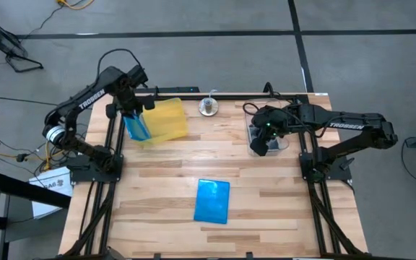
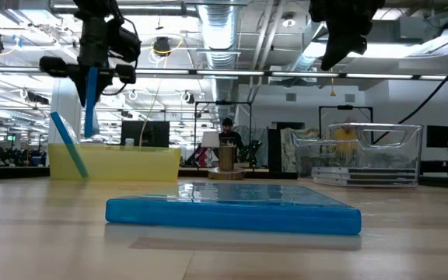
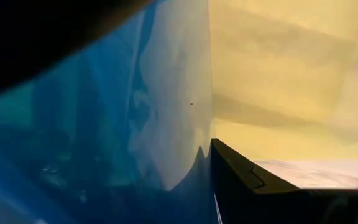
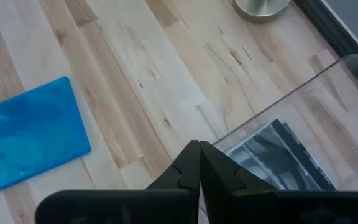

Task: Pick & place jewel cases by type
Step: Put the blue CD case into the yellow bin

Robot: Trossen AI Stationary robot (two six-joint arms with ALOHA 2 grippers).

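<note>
At the upper left of the high view, a blue jewel case [image 1: 137, 127] is held upright by the left gripper [image 1: 133, 108], its fingers clamped on the case's top edge above the yellow tray [image 1: 168, 119]. A second blue case [image 2: 68, 155] is seen leaning at the tray's left end in the low view. Another blue jewel case [image 1: 212, 201] is found flat at lower centre on the table [image 1: 266, 195]. At upper right, the right gripper [image 4: 199, 163] is poised over the clear tub [image 1: 254, 133], fingers pressed together, nothing grasped.
</note>
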